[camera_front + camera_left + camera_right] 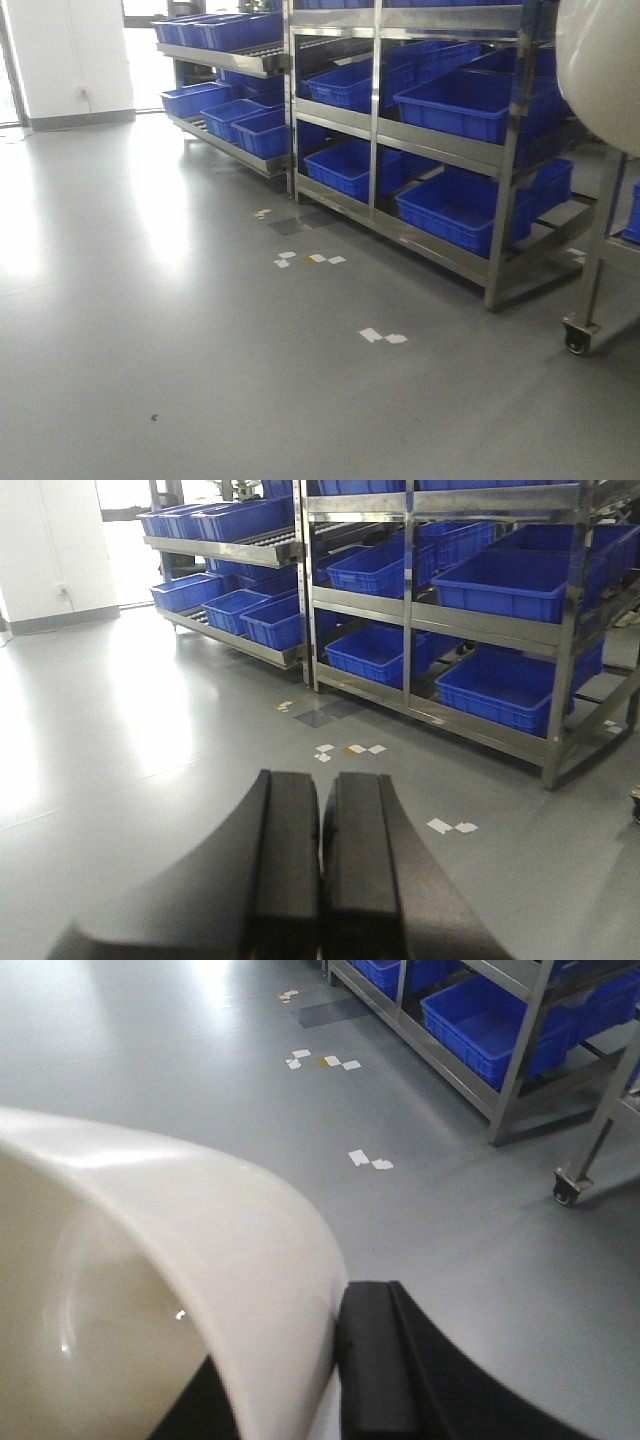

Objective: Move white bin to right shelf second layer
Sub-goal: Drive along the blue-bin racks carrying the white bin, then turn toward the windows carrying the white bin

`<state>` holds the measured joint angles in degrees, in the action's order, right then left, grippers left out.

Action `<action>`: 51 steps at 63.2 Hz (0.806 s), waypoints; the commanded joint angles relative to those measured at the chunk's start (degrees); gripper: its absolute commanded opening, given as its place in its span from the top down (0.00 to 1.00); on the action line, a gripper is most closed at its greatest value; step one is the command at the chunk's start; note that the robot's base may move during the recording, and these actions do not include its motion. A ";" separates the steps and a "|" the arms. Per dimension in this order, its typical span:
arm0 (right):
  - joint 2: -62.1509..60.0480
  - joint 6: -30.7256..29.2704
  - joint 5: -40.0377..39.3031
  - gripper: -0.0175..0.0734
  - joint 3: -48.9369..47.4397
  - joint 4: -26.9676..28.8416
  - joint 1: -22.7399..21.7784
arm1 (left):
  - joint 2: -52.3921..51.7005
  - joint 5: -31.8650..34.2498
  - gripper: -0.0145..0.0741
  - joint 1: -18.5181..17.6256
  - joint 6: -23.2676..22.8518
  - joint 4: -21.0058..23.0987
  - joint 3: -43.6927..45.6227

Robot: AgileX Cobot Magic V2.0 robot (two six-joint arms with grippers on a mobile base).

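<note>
The white bin (601, 62) is up in the air at the top right corner of the front view. Only a curved chunk of its glossy wall shows, the rest runs off the frame. The right wrist view has it way closer: the white bin (190, 1210) fills the lower left, rim and a bit of the creamy inside visible, base cut off.

The right gripper (305, 1360) looks pinched on that rim. One black finger (375, 1365) sits flat against the outside of the wall. The other one is mostly hidden behind the plastic, just a dark sliver under the bin, so the grip on the inner side is hard to make out.

The left gripper (322, 875) has its two black pads pressed together with only a thin seam between them and nothing in there, hanging over bare grey floor (150, 740).

Behind are steel racks (375, 120) loaded with blue crates (455, 105). At the far right there's just a steel leg (603, 235) on a caster (577, 337), with the rack above it cropped, so its levels can't be told apart. A few scraps of tape (383, 336) lie stuck to the floor.
</note>
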<state>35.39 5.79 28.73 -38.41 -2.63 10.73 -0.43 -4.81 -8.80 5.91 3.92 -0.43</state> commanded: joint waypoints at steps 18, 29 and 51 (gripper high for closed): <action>-0.18 -0.09 -5.98 0.74 -1.88 0.10 -0.25 | -0.80 4.81 0.74 -0.32 -0.20 0.31 -2.11; -0.18 -0.09 -5.98 0.74 -1.88 0.10 -0.25 | -0.80 4.81 0.74 -0.32 -0.20 0.31 -2.11; -0.18 -0.09 -5.98 0.74 -1.88 0.10 -0.25 | -0.80 4.81 0.74 -0.32 -0.20 0.31 -2.11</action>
<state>35.39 5.79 28.73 -38.32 -2.63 10.73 -0.43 -4.81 -8.80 5.91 3.92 -0.43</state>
